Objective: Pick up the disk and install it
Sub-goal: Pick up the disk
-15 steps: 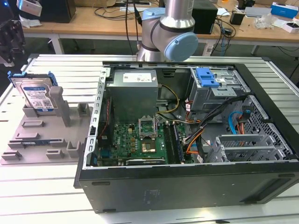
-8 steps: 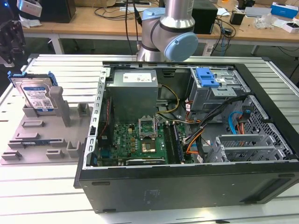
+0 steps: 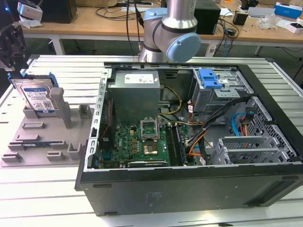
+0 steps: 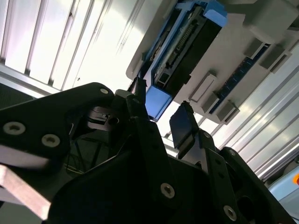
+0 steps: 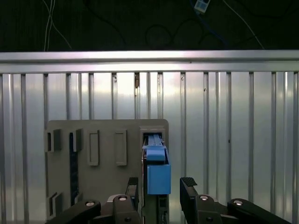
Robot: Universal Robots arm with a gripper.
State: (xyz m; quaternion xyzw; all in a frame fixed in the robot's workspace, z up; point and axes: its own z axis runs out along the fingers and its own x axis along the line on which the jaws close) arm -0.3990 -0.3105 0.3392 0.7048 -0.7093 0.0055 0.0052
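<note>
Disk [image 3: 39, 97] stands on edge in a slot at the holder's [image 3: 33, 142] back corner. The holder sits by the table's [image 3: 47, 189] edge at the exterior view's left. An open computer case [image 3: 189, 189] lies just beside it, to the exterior view's right. The gripper [image 5: 160, 189] is above the disk's end (fingers [image 5: 188, 186] spread, one each side).

Bright even light, blown-out glare on the ribbed table [image 4: 93, 42], gripper [image 4: 161, 105] in shadow

A grey post [image 3: 59, 106] hides one corner of the disk [image 3: 38, 98] in the exterior view.
</note>
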